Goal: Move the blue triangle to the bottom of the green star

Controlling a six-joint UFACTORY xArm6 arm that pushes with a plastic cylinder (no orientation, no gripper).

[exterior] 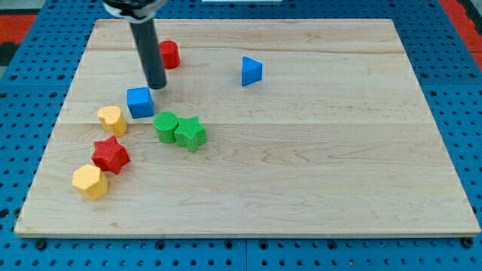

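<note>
Plainly, almost nothing of the task had been done at this moment, as far as we could judge. The blue triangle point(251, 71) sat alone on the far middle of the wooden board point(316, 165), well apart from the green star point(190, 133), which lay nearer to us and further left, touching a green round block point(166, 126) on its left side. The spot we needed, just on the near side of the star, was bare wood. Our tip point(156, 86) was nowhere near the triangle: it stood on the left part of the board, just beyond the blue cube point(140, 102), with the red round block point(169, 54) a little further off behind the rod. We carried no fingers at all, only the straight rod, so there was nothing to be apart, together or clamped on anything. Near the left edge lay a yellow block point(111, 120), a red star point(111, 155) and a second yellow block point(90, 181), all clear of the likely path. What was left, in our judgement, was the whole job: getting round to the far right side of the triangle and pushing it toward us and leftward, past the star's right side, until it rested below the star.
</note>
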